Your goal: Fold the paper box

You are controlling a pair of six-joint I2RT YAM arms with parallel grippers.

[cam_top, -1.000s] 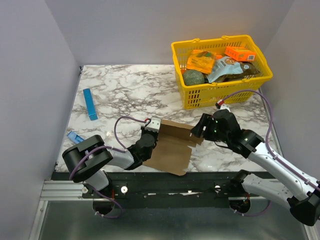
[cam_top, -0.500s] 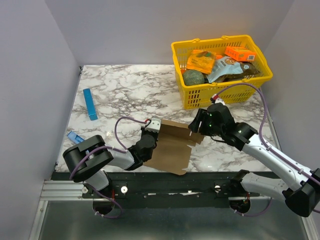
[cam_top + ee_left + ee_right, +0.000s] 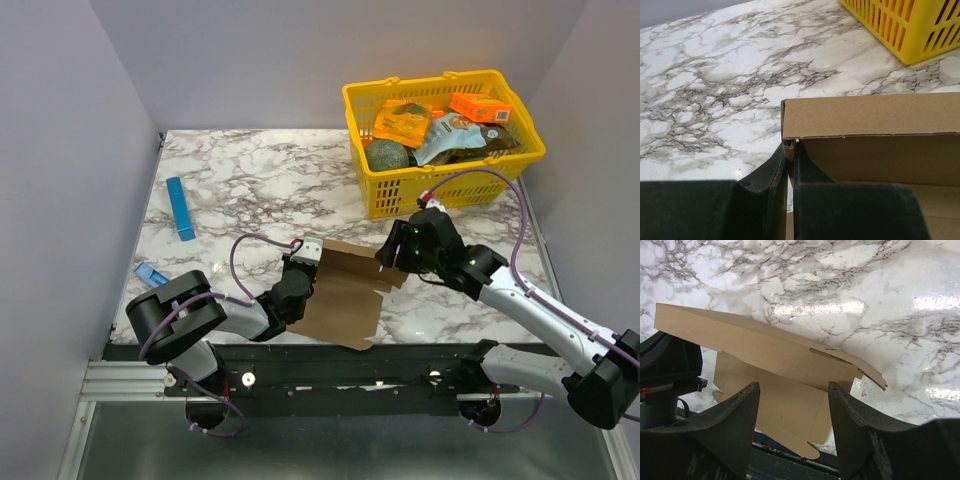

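The paper box (image 3: 340,295) is a brown cardboard sheet lying flat near the table's front edge, with its far panel folded up. My left gripper (image 3: 304,258) is shut on the left end of that raised panel. In the left wrist view the fingertips (image 3: 789,150) pinch the corner of the box (image 3: 870,117). My right gripper (image 3: 388,256) hovers open at the panel's right end. In the right wrist view its jaws (image 3: 792,390) stand wide apart above the box (image 3: 765,347), holding nothing.
A yellow basket (image 3: 440,185) with orange packets and other goods stands at the back right, and shows in the left wrist view (image 3: 910,30). A blue strip (image 3: 180,208) lies at the left. A small blue item (image 3: 150,272) sits near my left arm.
My right gripper has shifted a little left and farther back toward the raised panel's right end, and its jaws have narrowed slightly. The left gripper and the box have not moved.
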